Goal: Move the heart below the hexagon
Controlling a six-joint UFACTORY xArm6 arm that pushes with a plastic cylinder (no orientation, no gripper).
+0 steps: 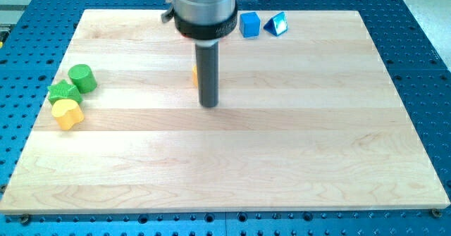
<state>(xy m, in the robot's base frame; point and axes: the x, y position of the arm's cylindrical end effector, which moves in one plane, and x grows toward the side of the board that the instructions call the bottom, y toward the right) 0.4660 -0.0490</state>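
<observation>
- Nearest the camera lies bare pale wood of the worktop (pixel 232 172), smooth, jointed in planks.
- Yellow heart (pixel 68 114) sits at the view's left, touching the green star (pixel 63 91), not the green cylinder (pixel 83 77).
- Rod's tip (pixel 209 104) stands mid-board, well apart from the heart; no pincer exists.
- An orange block (pixel 194 75), mostly hidden behind the rod, may be the hexagon.
- Blue blocks (pixel 249 24) rest at the view's top.

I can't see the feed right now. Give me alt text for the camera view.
My tip rests mid-board, with a mostly hidden orange block just behind the rod. At the view's left edge sit a yellow heart, a green star and a green cylinder; a blue cube and blue triangle sit at the top.
</observation>
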